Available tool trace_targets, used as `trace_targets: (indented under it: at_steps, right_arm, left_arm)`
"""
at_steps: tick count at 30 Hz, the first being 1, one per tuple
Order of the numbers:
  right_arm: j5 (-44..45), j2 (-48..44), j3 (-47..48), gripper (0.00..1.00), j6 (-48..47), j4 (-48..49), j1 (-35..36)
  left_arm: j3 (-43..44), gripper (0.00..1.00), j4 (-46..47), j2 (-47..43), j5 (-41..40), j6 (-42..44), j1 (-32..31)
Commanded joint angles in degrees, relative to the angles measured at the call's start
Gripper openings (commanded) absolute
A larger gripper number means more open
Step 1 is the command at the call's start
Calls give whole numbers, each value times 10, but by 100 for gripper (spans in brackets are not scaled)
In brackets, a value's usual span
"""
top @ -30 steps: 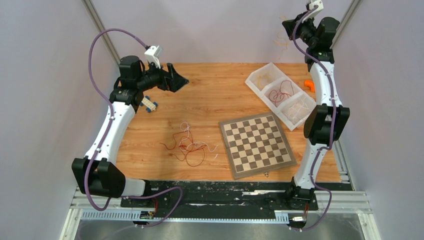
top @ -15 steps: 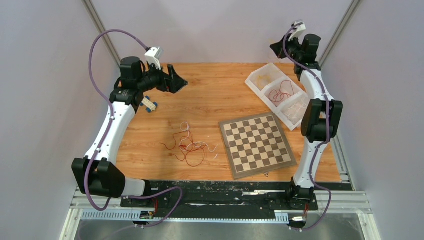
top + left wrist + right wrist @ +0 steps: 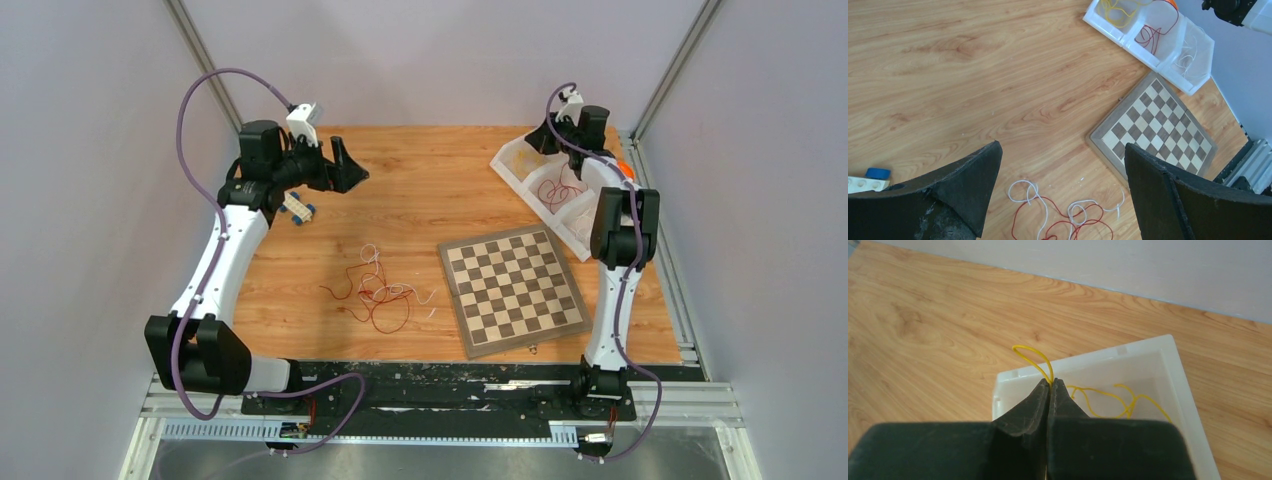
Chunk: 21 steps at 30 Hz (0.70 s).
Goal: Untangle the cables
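A wooden table [image 3: 440, 180] fills the space between pale grey walls [image 3: 430, 50].

At the upper left of the top view, the left gripper [image 3: 350, 172] hangs above the table with its fingers spread wide and nothing between them. Just below it lies a small white block [image 3: 297, 207] with blue parts. In the left wrist view the tangle of cables [image 3: 1063, 220] sits at the bottom edge, between and beyond the two fingers and apart from them. In the top view it lies on the bare wood at centre. It is made of red and white strands looped over one another.

Right of the tangle, a chessboard [image 3: 513, 290] lies flat, turned slightly askew.

At the upper right sits a white tray [image 3: 510, 180] with three compartments. A red cable [image 3: 556, 188] lies in the middle one and a white cable [image 3: 1188, 50] in the one nearest the chessboard.

The right gripper [image 3: 1050, 382] is over the tray's far compartment. Its fingers are pressed together on a yellow cable [image 3: 1035, 357]. A small loop of that cable rises above the fingertips, and the rest trails down into the compartment.
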Motion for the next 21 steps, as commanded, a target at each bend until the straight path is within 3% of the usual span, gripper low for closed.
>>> trace_targets:
  at_steps: [1,4,7,9,21]
  right_arm:
    - [24,8,1,0,-79,6,6]
    - [36,10,1,4,-109,-10,8]
    - [33,-5,-7,15,-118,-18,8]
    - [24,-21,-9,37,-118,-24,8]
    - [-4,-186,-48,74,-149,-105,-3]
  left_arm:
    - [-8,100,-3,-11,-5,16,5]
    - [-10,100,-7,-8,-7,21,4]
    - [-11,100,-10,-8,-12,29,5]
    - [-12,100,-13,-7,-15,33,5]
    - [-36,100,-23,-18,-24,53,8]
